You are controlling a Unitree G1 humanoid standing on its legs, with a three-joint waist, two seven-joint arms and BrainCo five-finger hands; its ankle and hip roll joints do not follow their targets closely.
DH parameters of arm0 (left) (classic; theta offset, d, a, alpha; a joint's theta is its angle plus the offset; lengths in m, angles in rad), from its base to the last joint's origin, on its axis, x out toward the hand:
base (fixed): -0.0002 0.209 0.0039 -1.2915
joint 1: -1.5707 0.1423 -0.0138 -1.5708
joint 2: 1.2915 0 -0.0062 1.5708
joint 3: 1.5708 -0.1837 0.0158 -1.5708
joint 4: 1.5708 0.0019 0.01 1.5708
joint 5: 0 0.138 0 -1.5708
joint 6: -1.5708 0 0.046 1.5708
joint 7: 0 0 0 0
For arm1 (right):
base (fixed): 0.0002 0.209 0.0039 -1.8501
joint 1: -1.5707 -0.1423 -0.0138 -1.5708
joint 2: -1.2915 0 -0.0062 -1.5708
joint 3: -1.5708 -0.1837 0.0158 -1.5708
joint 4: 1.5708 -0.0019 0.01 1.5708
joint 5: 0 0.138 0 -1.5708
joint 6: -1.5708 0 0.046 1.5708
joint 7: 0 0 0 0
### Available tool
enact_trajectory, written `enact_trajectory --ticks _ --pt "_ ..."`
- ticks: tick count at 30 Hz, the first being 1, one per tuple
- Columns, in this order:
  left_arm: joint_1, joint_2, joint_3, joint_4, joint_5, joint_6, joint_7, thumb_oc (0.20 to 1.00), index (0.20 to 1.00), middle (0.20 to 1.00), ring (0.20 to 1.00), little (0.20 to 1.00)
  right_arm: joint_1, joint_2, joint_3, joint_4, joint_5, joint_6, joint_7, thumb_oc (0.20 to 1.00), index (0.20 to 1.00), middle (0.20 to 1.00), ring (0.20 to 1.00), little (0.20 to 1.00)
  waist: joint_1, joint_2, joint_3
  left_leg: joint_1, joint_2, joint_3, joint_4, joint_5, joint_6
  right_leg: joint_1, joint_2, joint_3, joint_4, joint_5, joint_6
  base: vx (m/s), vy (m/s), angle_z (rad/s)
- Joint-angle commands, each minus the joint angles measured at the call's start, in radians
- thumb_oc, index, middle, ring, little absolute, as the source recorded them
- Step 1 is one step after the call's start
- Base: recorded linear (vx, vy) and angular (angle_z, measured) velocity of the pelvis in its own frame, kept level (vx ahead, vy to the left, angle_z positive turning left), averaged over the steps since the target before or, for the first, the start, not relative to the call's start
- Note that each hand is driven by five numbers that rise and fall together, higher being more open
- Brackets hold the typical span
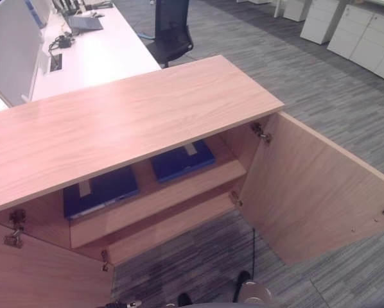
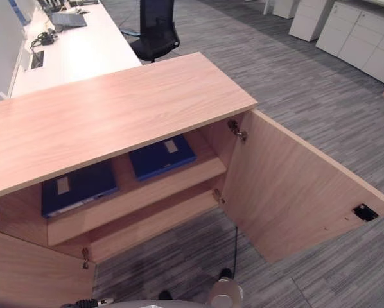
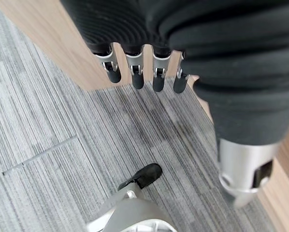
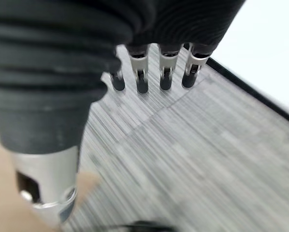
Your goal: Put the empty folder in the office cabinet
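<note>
two blue folders (image 1: 101,191) lie in the open cabinet (image 1: 128,122).

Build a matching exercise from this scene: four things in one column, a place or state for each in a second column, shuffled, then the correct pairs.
Things
1. blue folders
2. right cabinet door
3. black office chair
4. left hand

Places or states
A. swung wide open
B. fingers straight, holding nothing, above the carpet
C. lying flat on the cabinet's upper shelf
D. standing beside the white desk

Pairs: 1-C, 2-A, 3-D, 4-B
</note>
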Motion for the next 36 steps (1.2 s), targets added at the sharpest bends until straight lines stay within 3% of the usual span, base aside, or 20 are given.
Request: enact_trajectory --ticks 1,5,7,8,14,15,16,17,18,19,20,32,36 --pt "-0.015 0.027 0.012 0.082 0.053 -0.005 0.006 1.000 1.000 1.000 1.000 1.000 -0.007 -0.047 0.017 0.038 0.047 -0.012 -0.020 1.000 1.000 1.000 1.000 1.000 -0.006 -0.054 -0.053 -0.052 -0.025 -0.064 0.012 -0.058 -0.036 0.083 0.024 -0.016 -0.213 0.021 -0.017 -0.01 -0.242 0.00" --pt "0.004 0.046 0.026 0.082 0.065 -0.010 -0.002 1.000 1.000 1.000 1.000 1.000 -0.043 -0.145 0.015 0.008 0.029 -0.016 -0.024 1.000 1.000 1.000 1.000 1.000 0.001 -0.069 -0.084 -0.049 0.002 -0.048 0.012 -0.050 -0.055 0.114 0.091 -0.002 -0.332 0.032 -0.002 0.06 -0.217 -0.21" --pt "0.001 0.035 0.013 0.070 0.069 -0.013 0.000 1.000 1.000 1.000 1.000 1.000 -0.074 -0.221 0.022 -0.025 0.014 -0.020 -0.014 1.000 1.000 1.000 1.000 1.000 -0.006 -0.078 -0.095 -0.044 0.030 -0.043 0.012 -0.041 -0.073 0.132 0.129 0.004 -0.372 0.026 -0.013 0.07 -0.211 -0.31" --pt "0.001 0.035 0.013 0.070 0.069 -0.013 0.000 1.000 1.000 1.000 1.000 1.000 -0.074 -0.222 0.022 -0.025 0.014 -0.020 -0.014 1.000 1.000 1.000 1.000 1.000 -0.006 -0.078 -0.095 -0.044 0.031 -0.043 0.012 -0.041 -0.073 0.132 0.129 0.004 -0.373 0.026 -0.014 0.05 -0.192 -0.34" --pt "-0.003 0.004 -0.034 0.043 0.053 -0.018 0.006 1.000 1.000 1.000 1.000 1.000 -0.205 -0.414 0.063 -0.137 0.025 -0.041 -0.002 1.000 1.000 1.000 1.000 1.000 -0.019 -0.092 -0.106 -0.045 0.086 -0.041 0.012 -0.014 -0.111 0.150 0.188 0.002 -0.412 0.008 -0.040 0.03 -0.149 -0.07" --pt "-0.003 0.003 -0.033 0.043 0.053 -0.018 0.006 1.000 1.000 1.000 1.000 1.000 -0.207 -0.415 0.065 -0.136 0.025 -0.041 -0.002 1.000 1.000 1.000 1.000 1.000 -0.020 -0.091 -0.106 -0.045 0.086 -0.042 0.012 -0.014 -0.112 0.150 0.189 0.001 -0.412 0.008 -0.040 0.03 -0.141 -0.03" --pt "-0.013 -0.016 -0.084 0.030 0.067 -0.021 0.026 1.000 1.000 1.000 1.000 1.000 -0.331 -0.343 0.171 -0.087 -0.003 -0.072 -0.091 1.000 1.000 1.000 1.000 1.000 0.003 -0.089 -0.107 -0.049 0.093 -0.054 0.012 -0.009 -0.116 0.158 0.196 -0.013 -0.420 0.003 -0.046 0.02 -0.058 -0.08" --pt "-0.012 -0.016 -0.083 0.029 0.067 -0.021 0.026 1.000 1.000 1.000 1.000 1.000 -0.333 -0.342 0.173 -0.087 -0.003 -0.072 -0.092 1.000 1.000 1.000 1.000 1.000 0.001 -0.090 -0.107 -0.049 0.093 -0.055 0.012 -0.009 -0.116 0.158 0.196 -0.014 -0.420 0.002 -0.046 0.02 -0.083 -0.15" --pt "0.004 -0.029 -0.088 0.024 0.070 -0.019 0.039 1.000 1.000 1.000 1.000 1.000 -0.309 -0.256 0.178 -0.120 -0.021 -0.075 -0.144 1.000 1.000 1.000 1.000 1.000 0.008 -0.085 -0.102 -0.051 0.097 -0.061 0.012 -0.006 -0.116 0.161 0.200 -0.015 -0.421 -0.003 -0.049 0.00 -0.026 -0.10" --pt "0.004 -0.029 -0.088 0.024 0.070 -0.019 0.039 1.000 1.000 1.000 1.000 1.000 -0.309 -0.256 0.178 -0.121 -0.021 -0.075 -0.144 1.000 1.000 1.000 1.000 1.000 0.008 -0.085 -0.102 -0.052 0.097 -0.061 0.012 -0.006 -0.116 0.161 0.200 -0.015 -0.421 -0.003 -0.049 0.00 -0.088 0.03" --pt "0.044 -0.040 -0.065 0.012 0.075 -0.014 0.067 1.000 1.000 1.000 1.000 1.000 -0.253 -0.189 0.148 -0.327 -0.054 -0.070 -0.215 1.000 1.000 1.000 1.000 1.000 0.017 -0.072 -0.087 -0.051 0.106 -0.066 0.016 -0.003 -0.118 0.168 0.213 -0.019 -0.423 -0.016 -0.061 0.00 -0.063 0.15" --pt "0.082 -0.041 -0.055 0.002 0.122 -0.011 0.043 1.000 1.000 1.000 1.000 1.000 -0.192 -0.166 0.192 -0.716 -0.111 -0.142 -0.177 1.000 1.000 1.000 1.000 1.000 0.035 -0.054 -0.076 -0.048 0.130 -0.074 0.015 0.011 -0.143 0.188 0.238 -0.035 -0.425 -0.050 -0.086 0.01 -0.038 0.04" --pt "0.085 -0.046 -0.061 -0.003 0.129 -0.012 0.042 1.000 1.000 1.000 1.000 1.000 -0.191 -0.153 0.198 -0.752 -0.113 -0.152 -0.170 1.000 1.000 1.000 1.000 1.000 0.039 -0.050 -0.079 -0.047 0.130 -0.078 0.014 0.013 -0.144 0.194 0.241 -0.040 -0.425 -0.055 -0.089 0.00 0.000 0.00"
